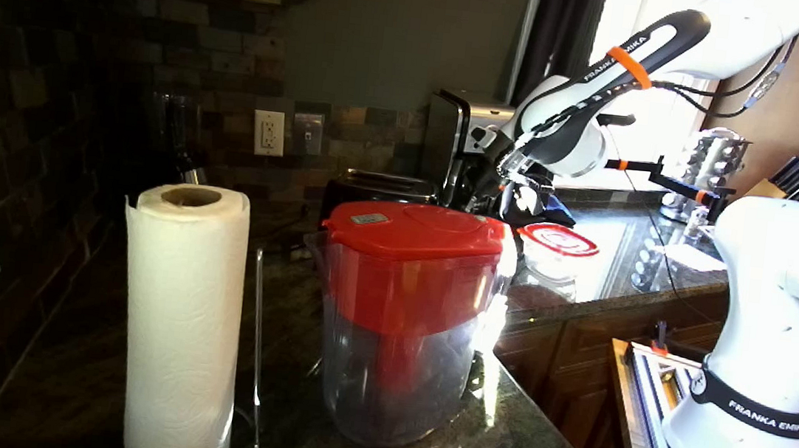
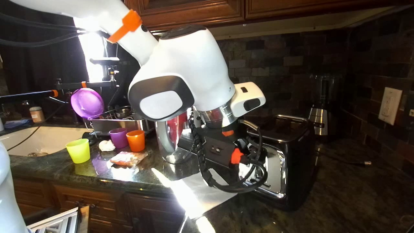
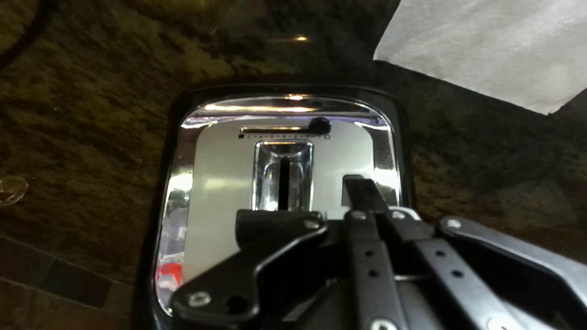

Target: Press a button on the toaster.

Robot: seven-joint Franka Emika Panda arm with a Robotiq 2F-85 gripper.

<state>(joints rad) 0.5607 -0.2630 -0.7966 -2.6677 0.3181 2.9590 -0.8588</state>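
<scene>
The black toaster with a shiny metal front (image 3: 215, 197) fills the middle of the wrist view. Its front has a slider knob (image 3: 319, 125), a lever slot (image 3: 284, 178), a wide black lever (image 3: 263, 224) and a dark button panel (image 3: 347, 195) at the right. My gripper (image 3: 364, 181) is shut and empty, its tips over the button panel and covering much of it. I cannot tell whether they touch it. In an exterior view the toaster (image 2: 299, 168) stands on the counter with my gripper at its front, the fingertips hidden. It also shows (image 1: 389, 184) behind the pitcher.
A red-lidded pitcher (image 1: 408, 284) and a paper towel roll (image 1: 181, 327) stand near the toaster. A pale sheet (image 3: 486, 50) lies before it. Cups (image 2: 78, 150), a wrapped packet (image 2: 127, 158) and a red-lidded container (image 1: 556, 252) are on the counter.
</scene>
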